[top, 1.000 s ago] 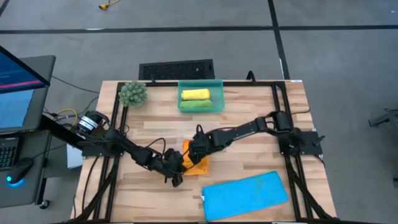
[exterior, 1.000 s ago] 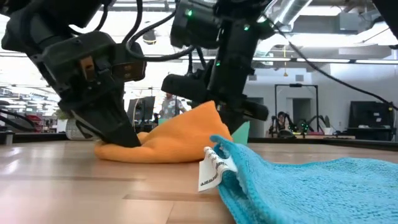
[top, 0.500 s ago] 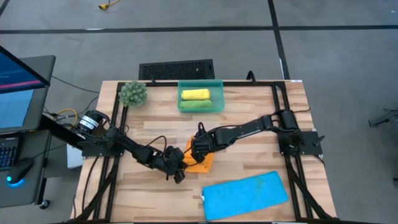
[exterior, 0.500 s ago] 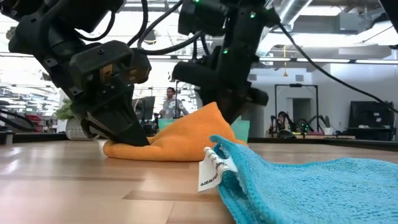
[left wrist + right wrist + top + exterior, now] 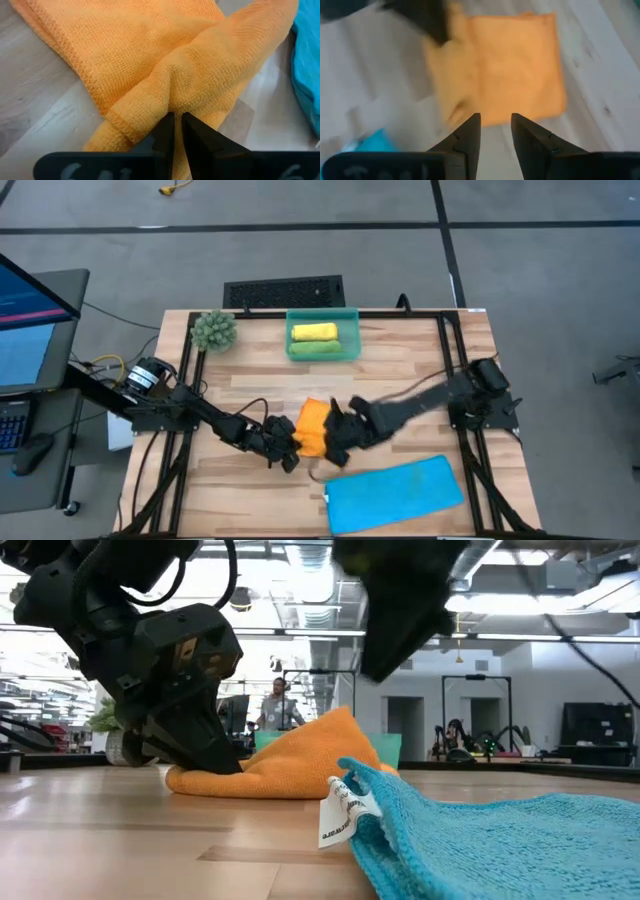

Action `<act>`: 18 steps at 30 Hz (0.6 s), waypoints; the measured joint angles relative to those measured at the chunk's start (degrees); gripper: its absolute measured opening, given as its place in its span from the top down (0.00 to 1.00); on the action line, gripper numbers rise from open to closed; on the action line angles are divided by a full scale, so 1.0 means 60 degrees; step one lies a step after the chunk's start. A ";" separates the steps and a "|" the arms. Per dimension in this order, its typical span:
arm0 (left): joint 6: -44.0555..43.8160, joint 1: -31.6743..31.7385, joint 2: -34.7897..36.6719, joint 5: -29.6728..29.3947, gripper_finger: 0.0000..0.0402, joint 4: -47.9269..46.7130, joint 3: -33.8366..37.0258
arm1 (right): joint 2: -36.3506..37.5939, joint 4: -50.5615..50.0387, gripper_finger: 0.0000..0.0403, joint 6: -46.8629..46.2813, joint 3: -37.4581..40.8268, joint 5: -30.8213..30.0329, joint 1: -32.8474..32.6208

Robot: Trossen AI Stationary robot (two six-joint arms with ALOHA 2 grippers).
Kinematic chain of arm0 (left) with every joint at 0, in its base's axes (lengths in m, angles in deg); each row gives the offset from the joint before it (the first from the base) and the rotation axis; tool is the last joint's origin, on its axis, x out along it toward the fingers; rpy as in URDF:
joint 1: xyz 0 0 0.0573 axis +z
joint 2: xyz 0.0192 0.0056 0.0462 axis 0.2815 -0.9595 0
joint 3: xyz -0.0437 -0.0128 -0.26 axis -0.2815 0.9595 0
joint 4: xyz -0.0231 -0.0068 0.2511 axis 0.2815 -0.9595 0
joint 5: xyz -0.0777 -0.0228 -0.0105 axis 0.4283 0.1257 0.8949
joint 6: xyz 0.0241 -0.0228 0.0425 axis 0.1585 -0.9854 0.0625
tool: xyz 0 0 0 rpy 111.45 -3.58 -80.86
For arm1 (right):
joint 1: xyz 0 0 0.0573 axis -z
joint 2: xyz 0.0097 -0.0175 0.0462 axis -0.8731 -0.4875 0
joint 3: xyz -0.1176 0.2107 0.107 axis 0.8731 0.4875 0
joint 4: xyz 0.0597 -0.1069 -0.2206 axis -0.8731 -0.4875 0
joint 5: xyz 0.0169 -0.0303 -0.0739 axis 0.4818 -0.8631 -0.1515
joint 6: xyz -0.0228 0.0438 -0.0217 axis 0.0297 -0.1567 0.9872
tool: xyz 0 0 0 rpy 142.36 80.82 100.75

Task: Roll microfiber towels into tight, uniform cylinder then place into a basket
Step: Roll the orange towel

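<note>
The wooden table point(image 5: 400, 360) carries the whole job, with the basket point(image 5: 322, 335) at its far edge already holding a yellow roll point(image 5: 313, 331) and a green roll point(image 5: 314, 348), well apart from the work. The blue towel point(image 5: 393, 493) lies flat near the front edge, long axis running left-right, untouched. The orange towel point(image 5: 312, 428) sits mid-table between the two arms, folded, not yet a cylinder; in the high view its long axis runs roughly front-to-back, and in the low view it rises to a peak just behind the blue towel's tag. The left gripper point(image 5: 174, 131) is on the towel's left edge, fingers pinched together on a ridge of orange cloth, so it is the arm touching it. The right gripper point(image 5: 495, 131) hangs above and just to the right of the towel, lifted off the table, fingers parted and empty; its wrist view looks down on the folded orange square ahead of the fingertips. So the towel lies between the grippers, left clamped on one edge, right free on the opposite side and higher. Judgement: the roll likely needs the free right gripper to come down on the towel's right side and work across the fold while the left pins its edge; the risk is a loose, lopsided roll, since the cloth is bunched at the pinch.
</note>
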 joint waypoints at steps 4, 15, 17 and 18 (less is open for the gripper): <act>0.0148 0.0002 0.0000 0.0016 0.92 0.0005 -0.0002 | 0.0360 0.0073 0.67 -0.0459 0.0464 -0.0545 -0.1299; 0.0988 0.0010 0.0011 0.0182 0.92 0.0016 -0.0009 | -0.0644 0.0888 0.67 -0.1291 0.0596 -0.0039 -0.2840; 0.1180 0.0010 0.0011 0.0209 0.92 0.0011 -0.0015 | -0.0763 0.1172 0.65 -0.1259 0.0596 -0.0041 -0.2831; 0.1245 0.0010 0.0011 0.0220 0.92 0.0011 -0.0017 | -0.0772 0.1235 0.64 -0.1178 0.0596 -0.0052 -0.2831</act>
